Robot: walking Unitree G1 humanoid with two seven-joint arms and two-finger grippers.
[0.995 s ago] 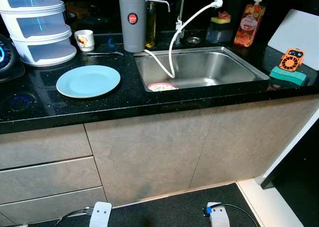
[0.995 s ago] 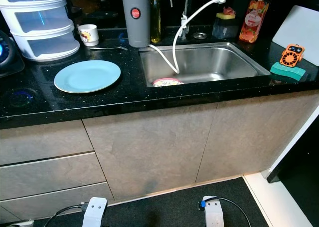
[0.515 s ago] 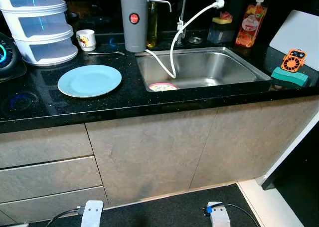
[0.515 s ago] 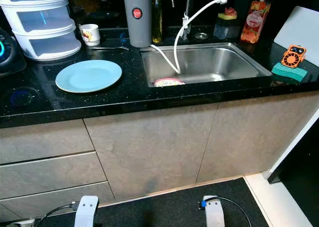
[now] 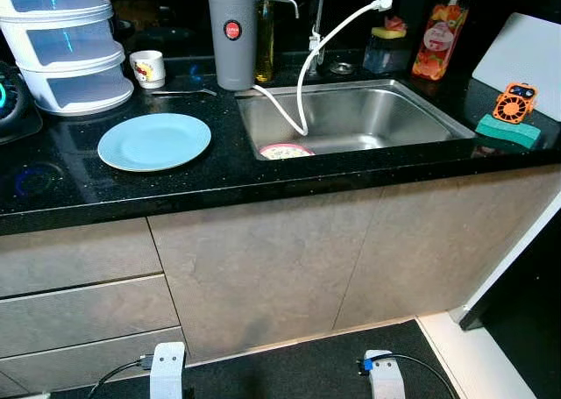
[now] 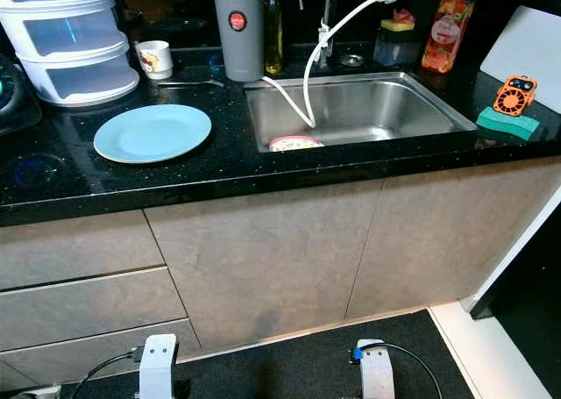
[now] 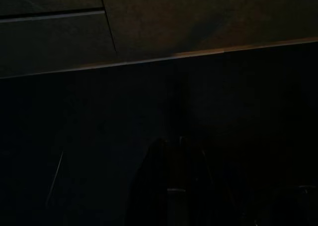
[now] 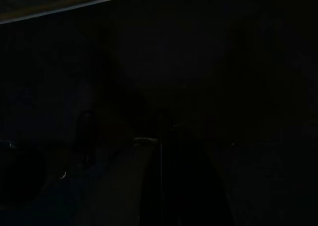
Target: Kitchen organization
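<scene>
approach step, both arms hanging idle, hand states cannot be told; next likely reach to the plate [image 5: 154,142] at 10 o'clock on the surface [image 5: 219,180], or the bowl [image 5: 285,152] in the sink [image 5: 377,123].

The left wrist view is very dark. Across its upper part runs the grey-brown cabinet front [image 7: 208,17], dimly lit, with a thin pale horizontal seam [image 7: 49,16] between two drawer faces and a fine dark vertical seam [image 7: 110,25] dividing them from the neighbouring panel. A faint light line marks the cabinet's lower edge [image 7: 198,54], running slightly slanted across the picture. Beyond that edge lies the black floor [image 7: 74,136], almost featureless. The left gripper [image 7: 171,186] appears as a dim dark shape against the floor; whether its fingers are together or apart cannot be made out in the shade.
</scene>
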